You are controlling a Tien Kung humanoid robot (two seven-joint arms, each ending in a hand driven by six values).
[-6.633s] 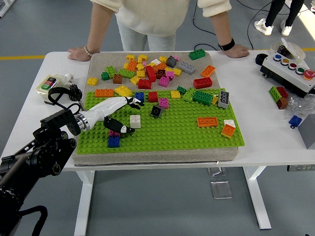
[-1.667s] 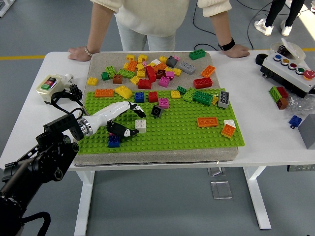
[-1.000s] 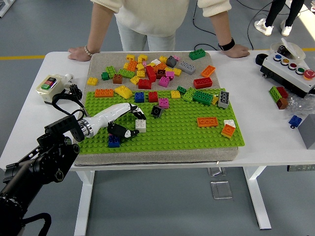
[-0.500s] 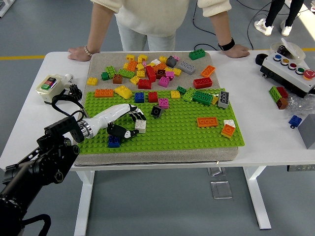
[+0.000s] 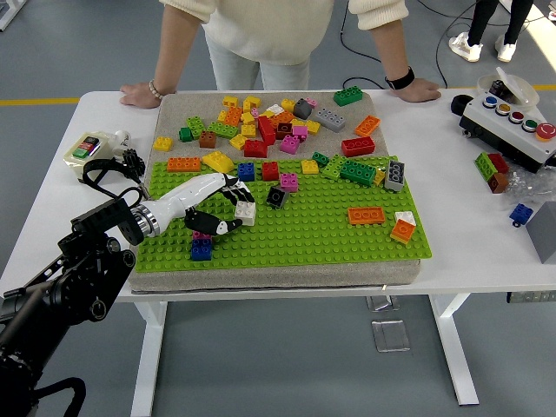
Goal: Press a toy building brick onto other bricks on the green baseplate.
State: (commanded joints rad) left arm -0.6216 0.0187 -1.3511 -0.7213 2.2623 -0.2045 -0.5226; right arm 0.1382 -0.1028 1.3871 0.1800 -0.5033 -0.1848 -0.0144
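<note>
Head view gives us the white brick (image 5: 245,211) on the green baseplate (image 5: 295,230), left of centre, pinched between the fingers and thumb of the left hand (image 5: 217,204); we cannot tell whether it sits on the studs or just above them. The hand hides part of a magenta brick (image 5: 201,235) stacked on a blue brick (image 5: 201,250) just beside it. A person's hands (image 5: 139,94) rest on the desk (image 5: 486,234) at its far edge.
</note>
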